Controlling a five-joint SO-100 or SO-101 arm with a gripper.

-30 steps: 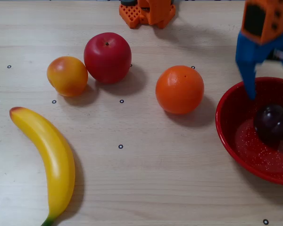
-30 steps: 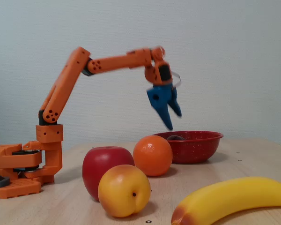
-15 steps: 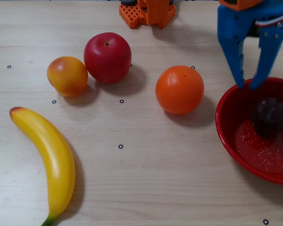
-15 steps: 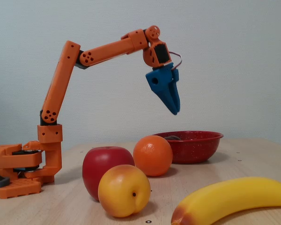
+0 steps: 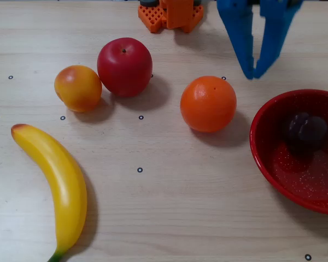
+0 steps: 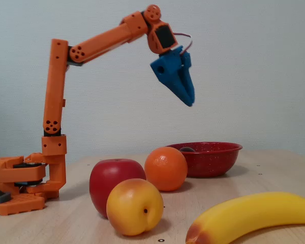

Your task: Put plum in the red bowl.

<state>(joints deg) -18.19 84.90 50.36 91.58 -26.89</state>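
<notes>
The plum [image 5: 306,131] lies inside the bowl [image 5: 268,164], against the far inner wall in the overhead view. In the fixed view only its top [image 6: 187,149] shows above the rim [image 6: 213,147].

The bowl stands on the bench [image 5: 169,207] at the right edge of the overhead view, partly cut off by the frame.

The pincer [image 5: 255,73] hangs in the air beyond the bowl's far rim, empty — its blue fingers [image 5: 242,38] spread apart higher up and meet at the tips. In the fixed view it [image 6: 189,101] points down, well above the bowl, clear of all the fruit.

An orange [image 5: 208,103] sits just left of the bowl in the overhead view, not touching it. Further left, an apple [image 5: 124,66] and a peach [image 5: 77,88] stand touching or nearly so. A banana [image 5: 57,180] lies apart at the near left.

The arm's base [image 6: 20,185] is fixed at the far edge of the bench.
</notes>
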